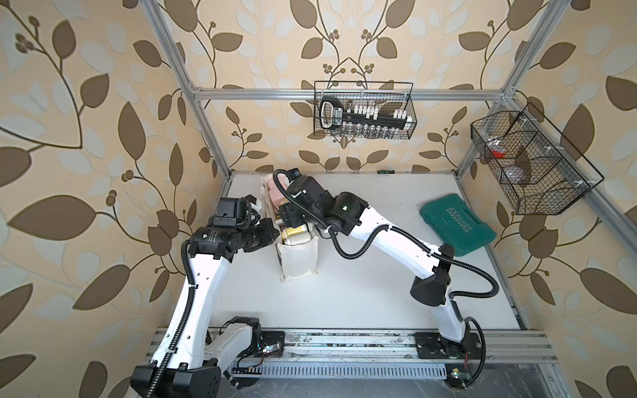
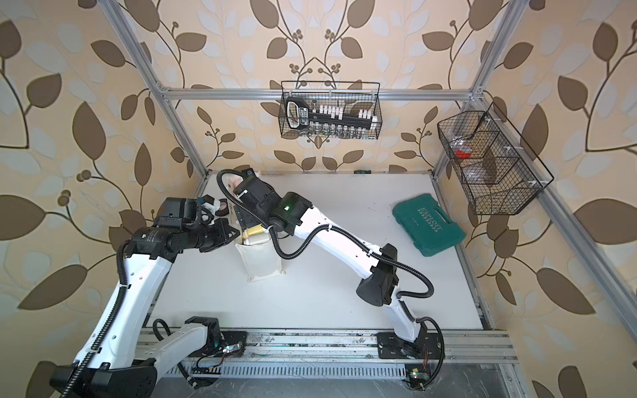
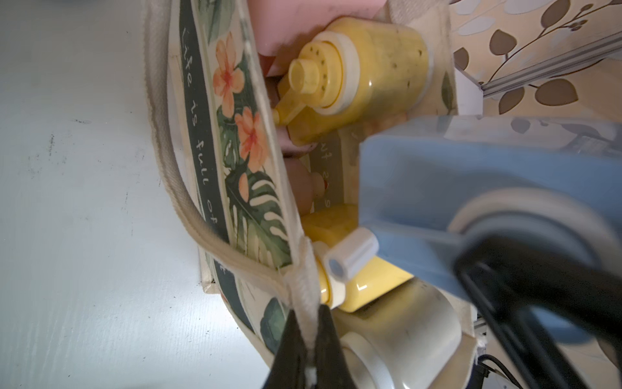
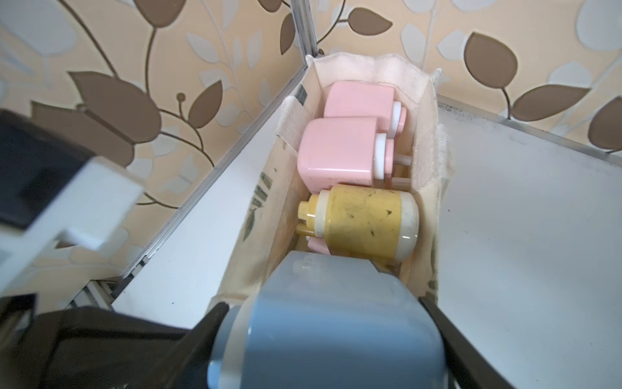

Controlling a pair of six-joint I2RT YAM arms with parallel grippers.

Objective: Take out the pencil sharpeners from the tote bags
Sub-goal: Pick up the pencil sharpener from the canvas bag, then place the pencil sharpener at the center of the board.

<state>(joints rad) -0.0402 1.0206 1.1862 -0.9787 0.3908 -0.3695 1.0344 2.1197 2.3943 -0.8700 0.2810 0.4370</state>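
Right wrist view: the right gripper is seen with its fingers clamped across the rounded body of the blue sharpener, just above the open tote bag. Ahead of the fingers, a yellow sharpener and two pink sharpeners remain inside. The shells are judged rigid, light and smooth, so slipping is likely; flat sides should be taken, not knobs. The soft bag's handle strap is pinched by the left gripper, fingers together.
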